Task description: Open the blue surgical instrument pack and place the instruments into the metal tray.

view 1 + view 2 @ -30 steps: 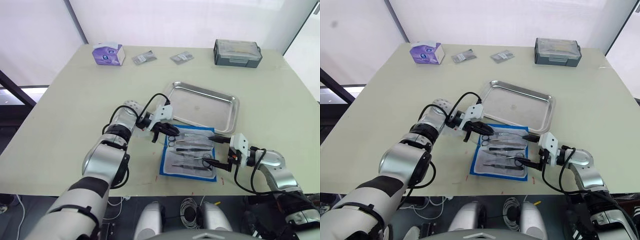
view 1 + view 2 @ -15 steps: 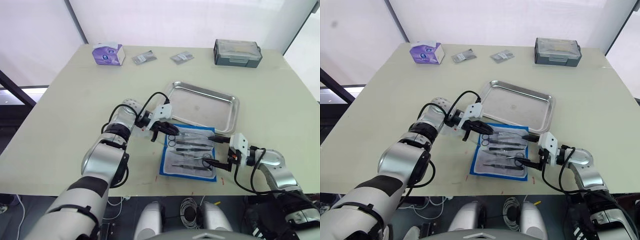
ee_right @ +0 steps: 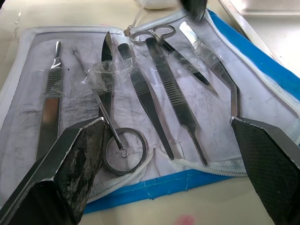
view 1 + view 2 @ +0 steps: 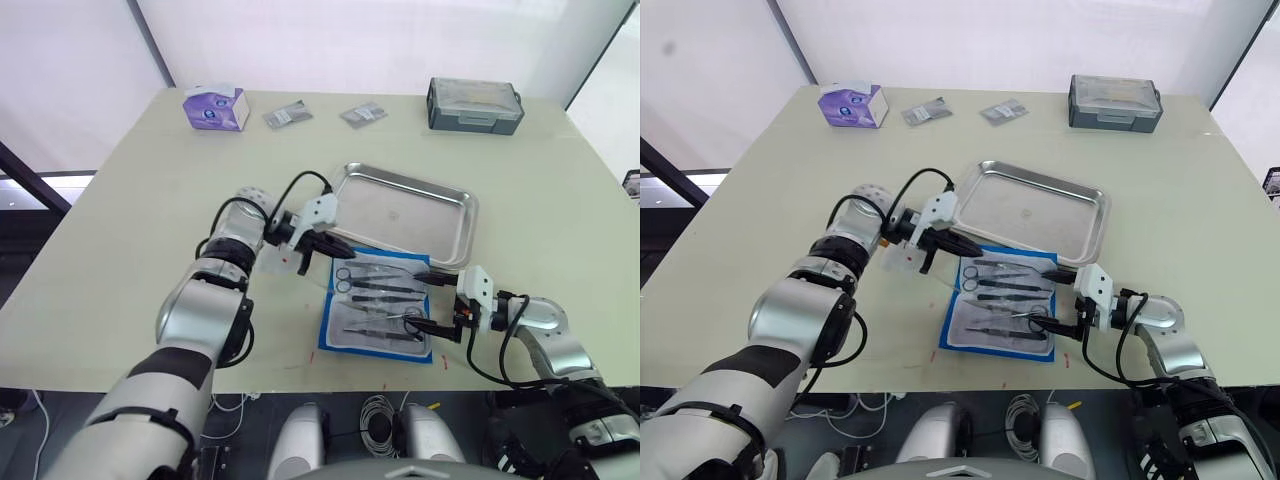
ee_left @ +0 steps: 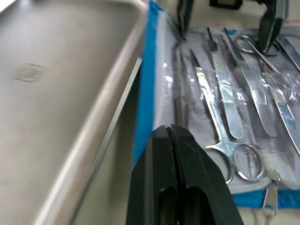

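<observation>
**Lying open: pack beside the tray, instruments not yet moved**

Looking down from the head views, we see the blue surgical instrument pack [image 4: 379,307] unfolded flat on the table [image 4: 120,200], its far edge just beside the near rim of the metal tray [image 4: 405,212]. The instruments [image 3: 154,70] lie side by side on the pale lining; in the right wrist view we make out ring-handled scissors, flat forceps, a thin probe and a scalpel-like handle, several under clear pocket strips that blur their outlines. We cannot tell which tools sit inside a pocket and which lie loose on top.

Our left gripper [image 4: 322,244] hovers at the pack's far left corner, between pack and tray; its fingers [image 5: 178,154] are pressed together with nothing visible between them. A white object sits under the left wrist; what it is we cannot make out. Our right gripper [image 4: 432,301] stands at the pack's right edge with fingers [image 3: 70,164] spread wide, tips near the lining; contact cannot be judged.

The tray holds nothing. The pack's near edge lies close to the table's front edge. At the far side, well apart, stand a grey lidded box [image 4: 475,104], a purple-and-white carton [image 4: 215,108] and two small packets [image 4: 288,115].
</observation>
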Motion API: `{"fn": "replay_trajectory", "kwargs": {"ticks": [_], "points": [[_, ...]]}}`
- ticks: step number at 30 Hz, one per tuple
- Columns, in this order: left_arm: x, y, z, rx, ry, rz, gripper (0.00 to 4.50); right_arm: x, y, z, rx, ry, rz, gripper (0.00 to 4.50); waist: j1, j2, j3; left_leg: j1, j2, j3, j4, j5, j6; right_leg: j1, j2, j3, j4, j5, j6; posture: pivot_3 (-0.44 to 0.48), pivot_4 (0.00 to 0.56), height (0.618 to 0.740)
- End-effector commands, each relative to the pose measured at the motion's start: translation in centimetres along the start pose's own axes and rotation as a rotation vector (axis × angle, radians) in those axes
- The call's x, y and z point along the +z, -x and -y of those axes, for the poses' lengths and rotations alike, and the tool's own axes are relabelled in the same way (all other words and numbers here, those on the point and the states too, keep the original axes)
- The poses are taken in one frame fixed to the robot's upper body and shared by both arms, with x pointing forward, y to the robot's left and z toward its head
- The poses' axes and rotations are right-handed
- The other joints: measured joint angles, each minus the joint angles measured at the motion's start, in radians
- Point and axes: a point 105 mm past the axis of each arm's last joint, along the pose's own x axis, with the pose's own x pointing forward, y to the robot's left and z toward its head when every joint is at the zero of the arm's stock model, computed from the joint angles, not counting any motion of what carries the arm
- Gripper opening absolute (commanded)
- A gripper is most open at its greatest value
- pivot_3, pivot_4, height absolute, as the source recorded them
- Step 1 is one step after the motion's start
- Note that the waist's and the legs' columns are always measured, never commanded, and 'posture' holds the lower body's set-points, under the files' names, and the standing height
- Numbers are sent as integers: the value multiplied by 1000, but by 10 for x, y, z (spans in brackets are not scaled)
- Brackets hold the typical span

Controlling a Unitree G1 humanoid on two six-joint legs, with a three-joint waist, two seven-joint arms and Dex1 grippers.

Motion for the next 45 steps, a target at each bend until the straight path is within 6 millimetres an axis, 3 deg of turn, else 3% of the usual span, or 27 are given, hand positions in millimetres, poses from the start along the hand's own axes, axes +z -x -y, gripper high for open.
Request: {"fn": "replay_trajectory", "kwargs": {"ticks": [1,22,27,29,38,40,42,45], "points": [[13,8,-2,-20,-28,21,88,-40,-3,-23,65,-93,-152,4500,0,0,0,0,0,0,0,0,0,0,0,0,0,0,0,0,150,727],[30,1,3,-27,-85,163,88,-41,-3,-24,61,-96,-148,4500,0,0,0,0,0,0,0,0,0,0,0,0,0,0,0,0,150,727],[27,3,10,-21,-152,183,2165,-41,-3,-24,60,-96,-148,4500,0,0,0,0,0,0,0,0,0,0,0,0,0,0,0,0,150,727],[26,3,14,-17,-188,199,2789,-41,-3,-23,60,-96,-148,4500,0,0,0,0,0,0,0,0,0,0,0,0,0,0,0,0,150,727],[10,1,23,24,-279,203,2789,-41,-3,-23,59,-94,-147,4500,1,0,0,0,0,0,0,0,0,0,0,0,0,0,-1,0,150,727],[8,1,23,37,-302,191,2422,-41,-3,-23,58,-94,-147,4500,1,0,0,1,0,0,0,0,0,0,0,0,0,0,-1,0,150,727],[6,1,22,41,-311,186,1732,-40,-3,-23,57,-93,-146,4500,1,0,0,1,0,1,0,0,0,0,0,0,0,0,-1,0,150,727],[5,0,22,38,-292,196,98,-40,-3,-23,55,-93,-146,4500,1,0,0,1,0,0,0,0,0,0,0,0,0,0,-1,0,150,727]]}}
